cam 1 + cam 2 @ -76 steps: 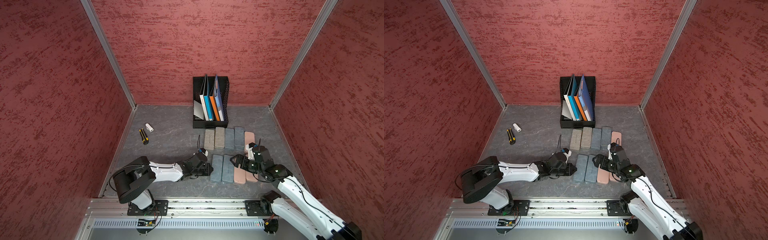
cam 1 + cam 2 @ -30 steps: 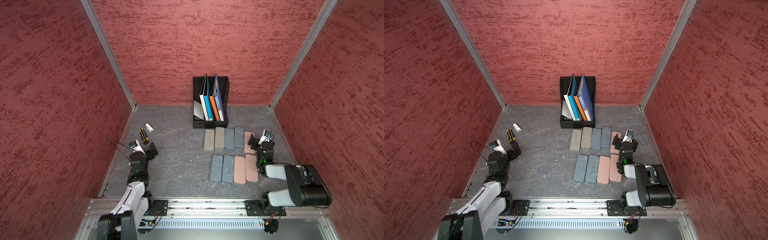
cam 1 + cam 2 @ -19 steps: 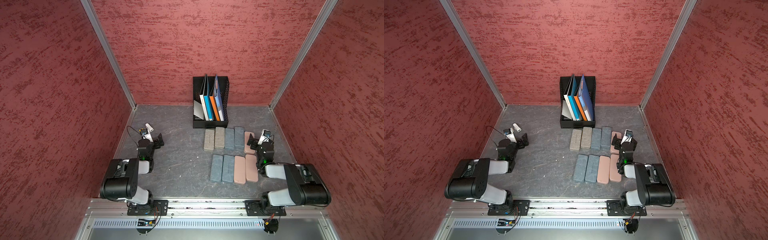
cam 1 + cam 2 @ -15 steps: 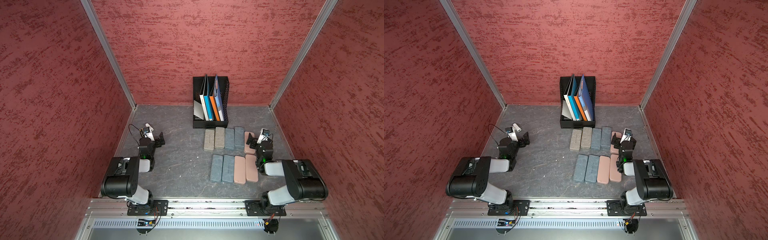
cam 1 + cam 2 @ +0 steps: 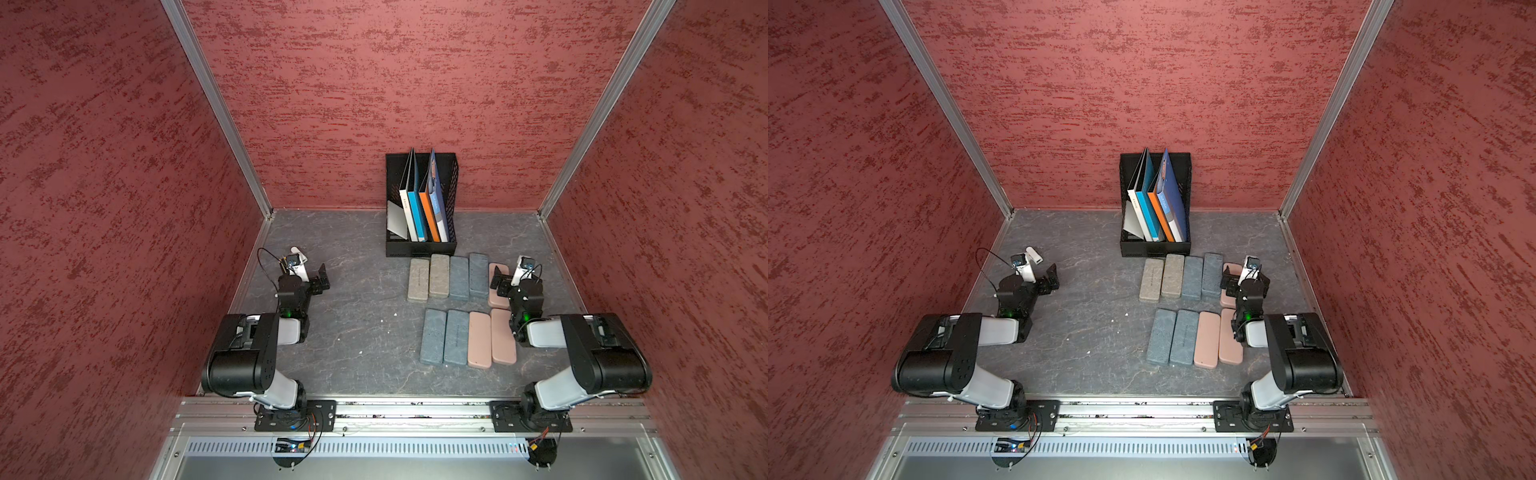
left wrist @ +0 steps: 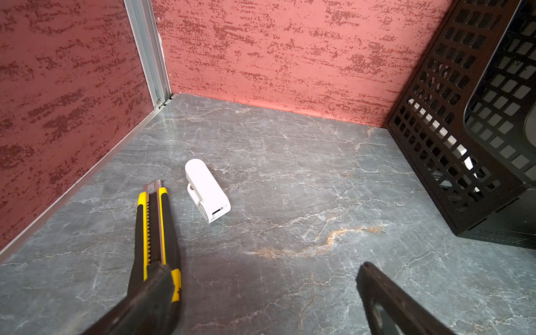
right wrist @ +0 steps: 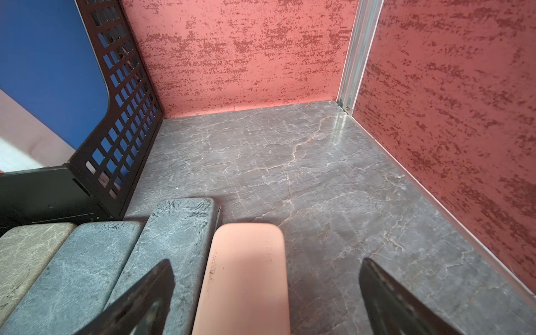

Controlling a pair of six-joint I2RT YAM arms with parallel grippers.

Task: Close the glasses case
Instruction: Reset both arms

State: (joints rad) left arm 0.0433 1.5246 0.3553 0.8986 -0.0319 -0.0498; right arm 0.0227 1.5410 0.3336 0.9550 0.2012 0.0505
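Red speckled walls are set around a grey marbled worktop [image 5: 353, 332]. Nine glasses cases [image 5: 457, 343] are laid flat in two rows just before a black file rack [image 5: 419, 249], with every lid seen shut. The left end effector [image 6: 264, 268] and the right end effector [image 7: 266, 262] are spread wide, and nothing is gripped. Only in the left wrist view is a yellow-black knife [image 6: 153, 220] shown, beside a small white object [image 6: 207, 191]. A pink case [image 7: 246, 275] is seen close below the right end effector in the right wrist view.
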